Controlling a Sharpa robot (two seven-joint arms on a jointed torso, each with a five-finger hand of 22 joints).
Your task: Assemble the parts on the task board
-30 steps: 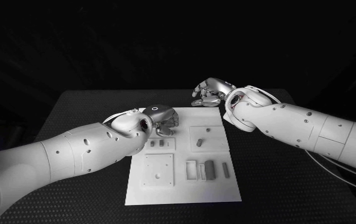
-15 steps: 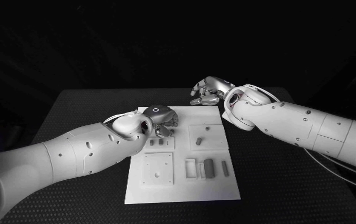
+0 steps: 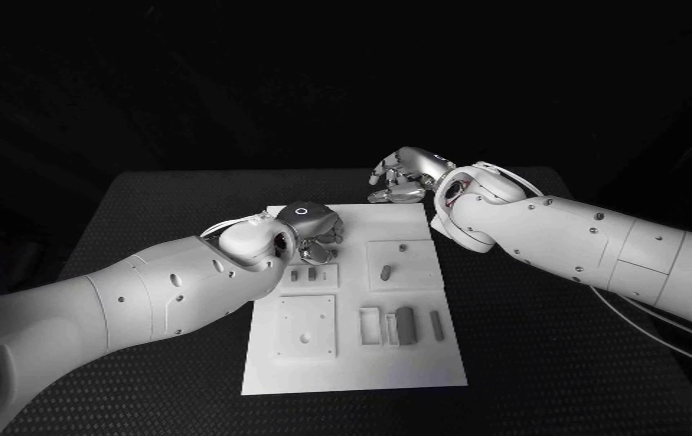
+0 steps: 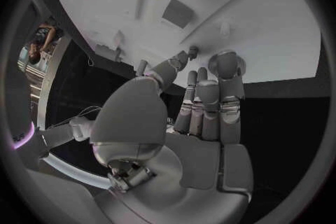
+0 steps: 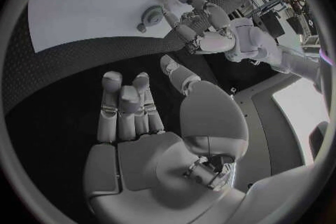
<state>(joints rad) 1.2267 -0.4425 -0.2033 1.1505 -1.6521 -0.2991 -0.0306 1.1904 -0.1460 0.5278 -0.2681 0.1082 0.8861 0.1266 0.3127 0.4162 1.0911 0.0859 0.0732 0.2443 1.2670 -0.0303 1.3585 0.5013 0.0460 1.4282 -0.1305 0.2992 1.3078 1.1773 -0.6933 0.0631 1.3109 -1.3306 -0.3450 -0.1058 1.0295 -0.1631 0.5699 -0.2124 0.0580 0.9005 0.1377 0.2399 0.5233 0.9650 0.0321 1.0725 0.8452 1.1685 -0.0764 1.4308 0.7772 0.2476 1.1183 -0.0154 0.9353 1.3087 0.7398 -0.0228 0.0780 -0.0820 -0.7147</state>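
Two white arms reach over a black table (image 3: 159, 206), the largest thing here, which spreads across the lower half of the head view with wide bare margins to the left and right of the board. The left arm (image 3: 130, 301) enters from the lower left of the frame, and the right arm (image 3: 577, 241) enters from the right edge, both ending near the centre.

Next in size is the white task board (image 3: 353, 356), lying lengthwise in the middle of the frame; its near edge and lower strip are uncovered, with free table on both long sides. Its far left corner sits under the left hand (image 3: 312, 228), whose fingers curl downward onto the board near its upper left area; whether they pinch anything I cannot tell. In the left wrist view that hand (image 4: 199, 117) shows its fingers held close together and reaching toward the board's edge.

The right hand (image 3: 408, 178) hovers just beyond the board's far right corner, over dark table. In the right wrist view this hand (image 5: 133, 117) has fingers loosely extended side by side, thumb set apart, with nothing in its grasp.

Smallest are the grey parts: a block (image 3: 405, 324) in the lower right recess, a slim bar (image 3: 437, 326) beside it, a peg (image 3: 387, 273) in the right middle square, and two short pegs (image 3: 303, 275) just below the left hand.
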